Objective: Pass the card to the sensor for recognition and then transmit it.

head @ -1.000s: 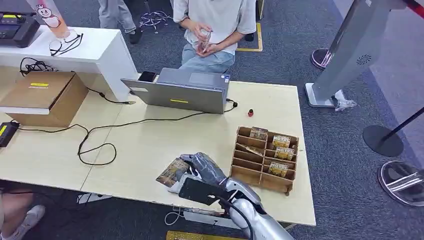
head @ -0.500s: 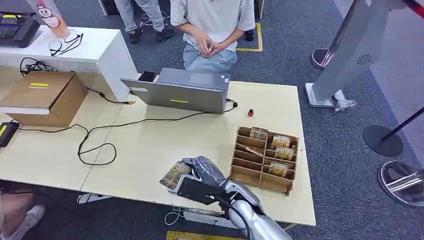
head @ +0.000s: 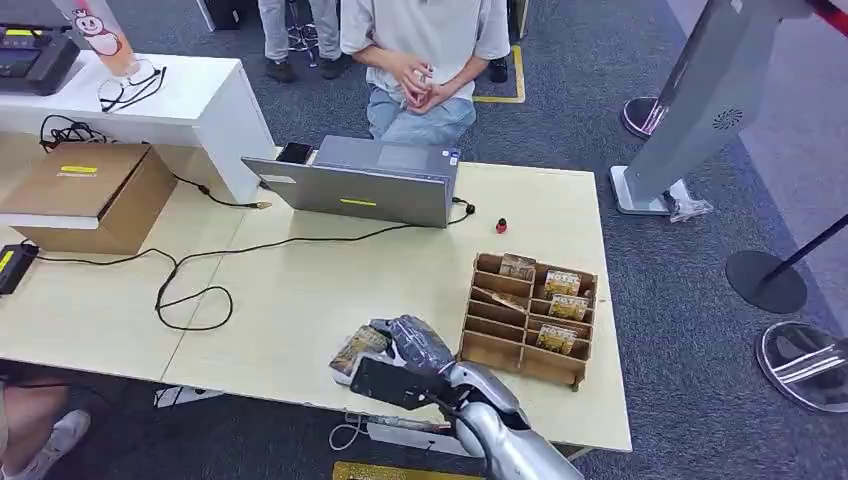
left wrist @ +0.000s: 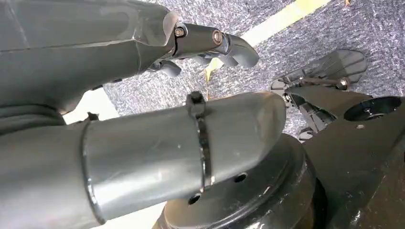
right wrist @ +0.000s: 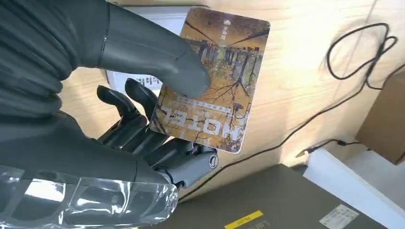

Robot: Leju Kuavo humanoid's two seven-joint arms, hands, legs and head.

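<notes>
My right hand (head: 415,345) pinches a brown-and-yellow printed card (head: 358,348) between its thumb and fingers near the table's front edge. It holds the card just above a small white sensor box (head: 338,376). In the right wrist view the thumb (right wrist: 153,55) presses on the face of the card (right wrist: 215,81), the darker fingers lie behind it, and the white sensor (right wrist: 138,83) shows beneath. My left hand (left wrist: 143,57) hangs beside my body over the carpet, fingers apart and holding nothing.
A wooden slotted rack (head: 528,322) with several similar cards stands right of my hand. A grey laptop (head: 362,182), a black cable (head: 190,290), a cardboard box (head: 90,195) and a small red object (head: 501,226) lie on the table. A person (head: 425,60) sits behind it.
My right hand has drawn the card slightly to the right and closer to the sensor box. The seated person's hands have shifted, and someone behind has walked.
</notes>
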